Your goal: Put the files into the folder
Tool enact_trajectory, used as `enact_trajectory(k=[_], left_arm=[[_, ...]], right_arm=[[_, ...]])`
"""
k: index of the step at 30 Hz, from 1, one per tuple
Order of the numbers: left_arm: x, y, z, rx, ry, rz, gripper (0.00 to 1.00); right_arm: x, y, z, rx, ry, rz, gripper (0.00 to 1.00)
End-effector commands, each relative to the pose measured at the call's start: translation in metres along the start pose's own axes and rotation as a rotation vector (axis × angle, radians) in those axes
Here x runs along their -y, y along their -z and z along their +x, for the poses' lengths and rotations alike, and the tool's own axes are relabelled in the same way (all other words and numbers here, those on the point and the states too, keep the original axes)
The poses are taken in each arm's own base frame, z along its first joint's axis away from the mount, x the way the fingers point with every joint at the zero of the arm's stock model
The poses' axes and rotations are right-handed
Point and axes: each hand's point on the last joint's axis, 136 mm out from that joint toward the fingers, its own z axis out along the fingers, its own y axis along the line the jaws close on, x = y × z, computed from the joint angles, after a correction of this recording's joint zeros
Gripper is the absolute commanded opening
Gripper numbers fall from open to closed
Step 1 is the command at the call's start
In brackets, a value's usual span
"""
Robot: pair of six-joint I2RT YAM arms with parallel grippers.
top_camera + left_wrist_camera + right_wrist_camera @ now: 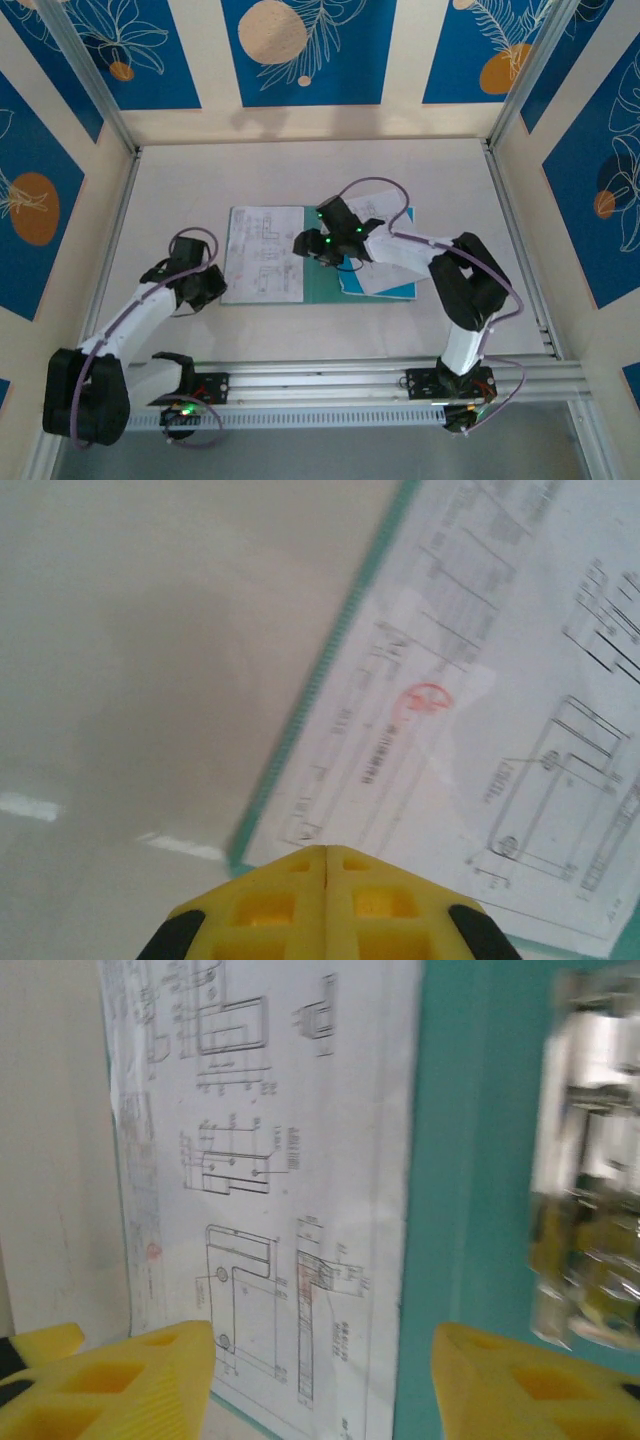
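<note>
The table (300,170) is the largest thing around me, pale and bare. Open surface stretches ahead of both pincers to the far wall panels (310,50), and more lies outward of my left one toward the side wall. Behind both pincers a metal rail (340,378) runs along the near edge.

The folder (320,286) lies open and flat between my two arms, teal inside. My left pincer (327,858) sits at the folder's outer edge near its closer corner. Its yellow fingers are pressed together with nothing visible between them. From that wrist, the folder's teal border runs diagonally just ahead of the tips, with bare table to their left. My right pincer (322,1370) hangs over the middle of the folder, spread wide and holding nothing. Its left finger is over paper and its right finger over bare teal.

White sheets (262,255) printed with line drawings cover the leaf of the folder that lies between my pincers. Their edge stops short of my right pincer's right finger. To the right of that pincer another white sheet lies askew on the other leaf. A strip of the blue sheet (405,293) shows beneath it, and my right arm covers part of both.

A metal clip (590,1190) sits just right of my right pincer, too blurred to make out its shape. A small red stamp (425,698) marks the sheet ahead of my left tips, and the print around it is too soft to read.
</note>
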Motion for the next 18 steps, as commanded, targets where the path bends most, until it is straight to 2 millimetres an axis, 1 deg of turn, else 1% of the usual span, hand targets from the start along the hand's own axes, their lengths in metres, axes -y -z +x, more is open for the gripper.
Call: enact_trajectory(k=[1,4,7,9,13,18], left_arm=[[0.036,-0.002,-0.005,-0.001,-0.077,0.096,0.00],[0.045,-0.013,0.001,-0.021,-0.103,0.097,0.00],[0.054,-0.025,0.011,-0.037,-0.126,0.093,0.00],[0.059,-0.033,0.020,-0.047,-0.147,0.085,0.00],[0.057,-0.042,0.037,-0.051,-0.165,0.047,0.00],[0.040,-0.049,0.059,-0.061,-0.159,0.007,0.00]], right_arm=[[0.033,0.021,0.012,0.006,-0.125,0.109,0.54],[0.039,0.027,0.019,-0.002,-0.172,0.118,0.40],[0.046,0.026,0.027,-0.020,-0.200,0.147,0.28],[0.053,0.025,0.031,-0.031,-0.224,0.172,0.22],[0.062,0.027,0.032,-0.031,-0.258,0.194,0.19],[0.069,0.028,0.027,-0.025,-0.280,0.207,0.16]])
